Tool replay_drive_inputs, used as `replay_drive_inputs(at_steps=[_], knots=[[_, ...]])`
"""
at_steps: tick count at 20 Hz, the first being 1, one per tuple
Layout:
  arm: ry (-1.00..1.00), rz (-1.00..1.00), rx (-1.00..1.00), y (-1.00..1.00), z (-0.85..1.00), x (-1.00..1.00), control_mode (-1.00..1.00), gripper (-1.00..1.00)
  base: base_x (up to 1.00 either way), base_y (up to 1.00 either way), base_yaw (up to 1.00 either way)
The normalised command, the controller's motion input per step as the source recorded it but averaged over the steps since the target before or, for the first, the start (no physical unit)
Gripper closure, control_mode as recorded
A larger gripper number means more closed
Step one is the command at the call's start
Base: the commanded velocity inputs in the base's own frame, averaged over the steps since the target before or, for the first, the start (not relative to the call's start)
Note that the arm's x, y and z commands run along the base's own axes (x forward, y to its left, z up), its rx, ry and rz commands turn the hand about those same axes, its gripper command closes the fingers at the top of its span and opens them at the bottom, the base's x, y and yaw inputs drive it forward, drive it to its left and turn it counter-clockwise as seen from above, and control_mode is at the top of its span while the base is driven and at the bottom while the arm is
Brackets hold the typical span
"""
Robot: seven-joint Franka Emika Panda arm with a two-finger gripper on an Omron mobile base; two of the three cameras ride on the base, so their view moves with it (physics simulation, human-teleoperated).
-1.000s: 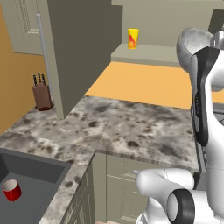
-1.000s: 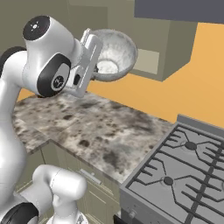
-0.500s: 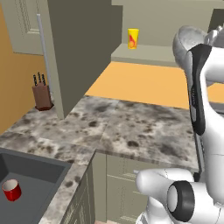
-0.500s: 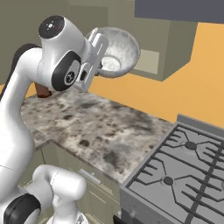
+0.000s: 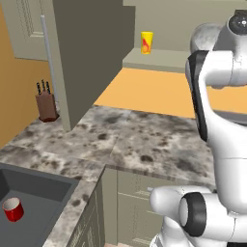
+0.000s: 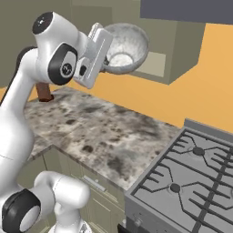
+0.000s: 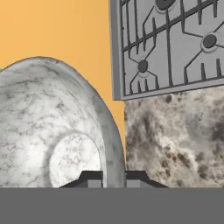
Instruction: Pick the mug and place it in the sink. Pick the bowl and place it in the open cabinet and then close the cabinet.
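You have the bowl (image 6: 125, 49) pinched by its rim: in the hand view the gripper (image 7: 113, 178) sits with one dark fingertip inside the wall and one outside, jaws nearly shut on the thin marbled edge.

From the right base view, the bowl hangs high above the counter (image 6: 98, 129), tipped on its side, its open mouth facing out toward the camera rather than up. The open cabinet (image 6: 177, 50) lies just behind and beside it; the pale shelf floor (image 6: 152, 63) shows immediately past the bowl's lower rim.

Judgement: the move turns on that short gap. The shelf lies ahead of the bowl, so you push inward and level the mouth upward before release.

The mug (image 5: 13, 209) lies in the sink (image 5: 46, 193); that part reads as done.

The cabinet door (image 5: 91, 58) stands swung open.
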Motion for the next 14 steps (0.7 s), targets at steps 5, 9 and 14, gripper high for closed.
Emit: replay_drive_inputs(at_steps=[5,9,14], knots=[[0.0,-0.02,-0.02,0.0,0.01,0.23,-1.0,1.0,0.0,0.0,0.0],[0.0,0.0,0.02,0.0,0.0,0.29,-1.0,1.0,0.0,0.0,0.0],[0.0,0.0,0.0,0.0,0.0,0.25,-1.0,1.0,0.0,0.0,0.0]])
